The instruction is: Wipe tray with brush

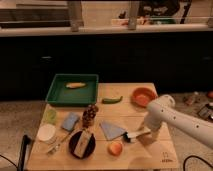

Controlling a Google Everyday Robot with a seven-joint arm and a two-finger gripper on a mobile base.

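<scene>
Near right on the desk [136, 114], the gripper [142, 132] is down at the brush [131, 135], which lies beside a blue cloth [112, 131]. I cannot tell whether it has clamped the handle. Judging by the task, the grasp comes first. Far left sits the tray [70, 102], with a yellow item [76, 85] inside.

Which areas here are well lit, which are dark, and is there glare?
Camera view: the wooden table is warmly lit; the cabinets behind are almost black; the tray at back left shows no glare; the white arm is brightest, its gripper low at the brush near the table's right front.
</scene>
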